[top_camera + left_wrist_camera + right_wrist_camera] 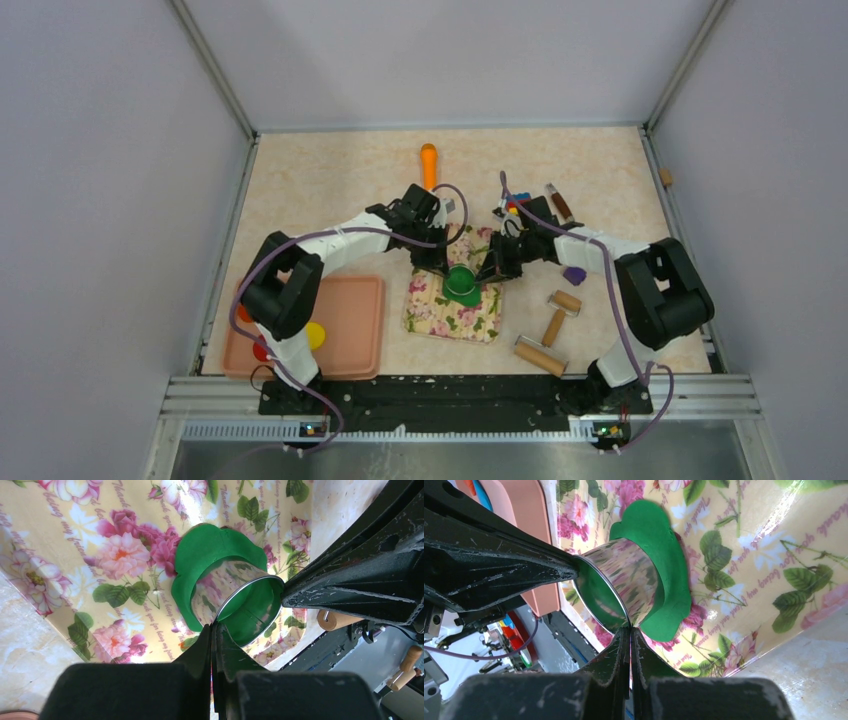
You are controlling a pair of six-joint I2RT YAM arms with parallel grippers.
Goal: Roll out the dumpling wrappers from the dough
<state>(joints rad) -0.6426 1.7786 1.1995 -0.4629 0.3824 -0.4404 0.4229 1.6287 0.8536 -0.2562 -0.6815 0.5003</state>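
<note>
Left pincer: you see the left pincer (212,630) clenched, its two black fingers pressed flat together. The tip touches the rim of the shiny round metal ring cutter (220,590). Whether the thin wall is nipped between the fingers, you cannot tell.
Right pincer: the right pincer (630,632) is clenched in the same way. Its tip meets the same rim from the opposite side.
Ring cutter: a short open cylinder of thin metal, polished like a mirror, so that the flowers are reflected on its outer wall. It stands on the dough, and green shows inside it.
Dough: the green soft clay dough (215,550) is flattened, smooth and matte, with a wavy, lobed edge. It lies on the mat, under and around the ring, with the widest part showing on one side.
Mat: a glossy floral plastic mat (440,318), yellow with pink roses and green leaves, in the middle of the tabletop.
Wrappers: small round clay wrappers, one yellow (315,335) and one red, lie on the salmon-pink rectangular tray (350,330), left of the mat and partly behind the left arm.
Tools: wooden rolling pins (540,356) lie right of the mat.
Tabletop: beige with a marbled pattern (330,190), matte.
Room: plain pale grey walls (100,150) with metal corner rails close the tabletop on three sides.
</note>
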